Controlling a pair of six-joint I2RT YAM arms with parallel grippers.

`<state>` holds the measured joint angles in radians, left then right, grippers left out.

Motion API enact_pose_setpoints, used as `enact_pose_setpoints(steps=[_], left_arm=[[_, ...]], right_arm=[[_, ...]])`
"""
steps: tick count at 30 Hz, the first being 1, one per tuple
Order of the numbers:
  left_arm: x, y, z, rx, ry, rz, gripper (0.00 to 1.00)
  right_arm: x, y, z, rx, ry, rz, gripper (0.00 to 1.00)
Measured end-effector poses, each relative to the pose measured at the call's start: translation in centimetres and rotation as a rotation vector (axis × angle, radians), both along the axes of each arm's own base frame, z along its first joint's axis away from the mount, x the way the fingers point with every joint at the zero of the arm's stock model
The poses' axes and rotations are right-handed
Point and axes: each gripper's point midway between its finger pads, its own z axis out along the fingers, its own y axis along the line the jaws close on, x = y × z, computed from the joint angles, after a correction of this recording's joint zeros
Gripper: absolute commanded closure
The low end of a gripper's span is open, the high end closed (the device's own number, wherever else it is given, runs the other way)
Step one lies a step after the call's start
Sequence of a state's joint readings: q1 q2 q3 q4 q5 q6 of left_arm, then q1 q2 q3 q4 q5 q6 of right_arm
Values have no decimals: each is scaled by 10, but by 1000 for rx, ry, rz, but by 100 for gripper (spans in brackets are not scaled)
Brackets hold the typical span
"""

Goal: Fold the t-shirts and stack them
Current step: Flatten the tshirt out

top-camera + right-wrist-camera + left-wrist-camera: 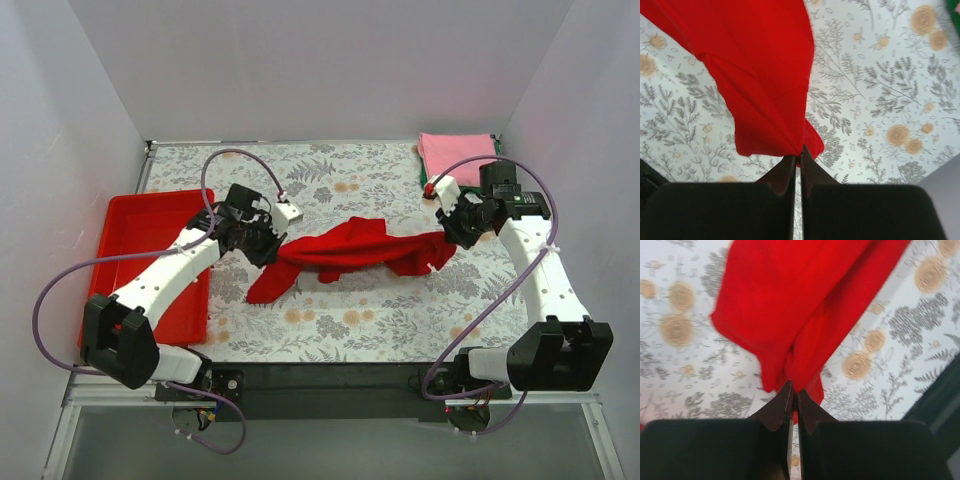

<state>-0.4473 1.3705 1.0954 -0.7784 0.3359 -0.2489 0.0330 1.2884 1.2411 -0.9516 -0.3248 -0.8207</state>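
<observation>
1. Left gripper (268,243): my jaws are pinched tight on one end of the red t-shirt (355,248), with cloth bunched between the tips (the wrist view shows this plainly).
2. Right gripper (450,225): my jaws are likewise clamped on the opposite end of the same shirt.
3. Red t-shirt: slung between my two grips over the middle of the flowered table (350,170). It is twisted and sagging, with one flap trailing toward the near left. It is neither flat nor folded.
4. Pink t-shirt (457,152): folded, at the far right corner.
5. Dark green t-shirt (422,176): beneath the pink one, with only a sliver showing at the stack's left edge.
6. Red tray (130,215): at the left edge, partly under my left arm.
7. Progress, as I judge it: two of three shirts are folded and stacked. The red one remains to be spread flat, folded and set on the pink.
</observation>
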Motion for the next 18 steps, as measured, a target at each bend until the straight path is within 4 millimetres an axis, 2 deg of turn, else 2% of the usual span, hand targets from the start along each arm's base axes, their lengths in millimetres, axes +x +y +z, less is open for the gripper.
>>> enact_pose_setpoints(steps=[3, 6, 10, 13, 15, 17, 18], left_arm=[[-20, -7, -12, 10, 42, -72, 100], [-47, -8, -34, 53, 87, -164, 100], [-75, 4, -60, 129, 158, -247, 100], [-77, 9, -64, 152, 165, -264, 100], [-75, 11, -66, 159, 162, -268, 100], [-70, 13, -68, 165, 153, -268, 100], [-67, 14, -69, 167, 150, -263, 100]], right_arm=[[-13, 3, -11, 8, 64, 35, 99], [-23, 10, -27, 18, 140, 79, 99], [-46, 28, -66, 26, 343, 157, 99], [-65, 45, -91, 46, 512, 218, 99], [-76, 57, -100, 77, 630, 249, 99], [-74, 66, -103, 108, 714, 256, 99], [-67, 70, -105, 126, 739, 255, 91]])
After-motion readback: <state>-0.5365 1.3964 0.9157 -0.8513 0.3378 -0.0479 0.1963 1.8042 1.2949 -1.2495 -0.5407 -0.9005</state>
